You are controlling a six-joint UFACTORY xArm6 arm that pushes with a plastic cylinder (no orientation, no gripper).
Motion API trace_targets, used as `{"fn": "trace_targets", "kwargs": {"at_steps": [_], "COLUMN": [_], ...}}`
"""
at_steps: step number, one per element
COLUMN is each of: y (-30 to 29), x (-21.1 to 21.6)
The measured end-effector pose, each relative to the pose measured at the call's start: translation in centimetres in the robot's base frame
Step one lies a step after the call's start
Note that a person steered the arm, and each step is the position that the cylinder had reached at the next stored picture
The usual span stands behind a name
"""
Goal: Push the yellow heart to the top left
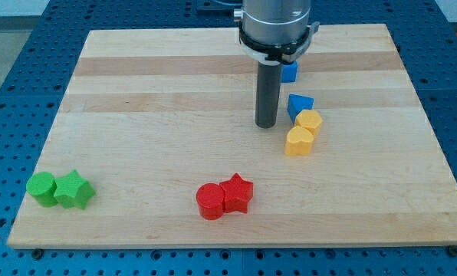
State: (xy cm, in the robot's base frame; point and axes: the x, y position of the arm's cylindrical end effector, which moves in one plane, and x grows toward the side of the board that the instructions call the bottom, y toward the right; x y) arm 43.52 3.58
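Robotics laboratory bench. A pale wooden board made of glued planks serves as the desk and lies on a blue metal base drilled with a regular grid of holes, typical of a test rig. A grey robot arm enters from the view's top, ending in a dark rod whose tip meets the board. Small coloured plastic blocks, such as a green star and a red cylinder, are scattered as test pieces.

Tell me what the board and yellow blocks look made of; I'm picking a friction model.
Board: pale wood, smooth, with visible grain stripes. Yellow heart and the yellow block touching it: probably matte plastic, with uniform colour and soft highlights.
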Motion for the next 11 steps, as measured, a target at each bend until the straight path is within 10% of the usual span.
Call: {"fn": "trace_targets", "kwargs": {"at_steps": [5,7,11], "y": [0.1,8.5,3.2], "x": [9.5,6.7,4.1]}}
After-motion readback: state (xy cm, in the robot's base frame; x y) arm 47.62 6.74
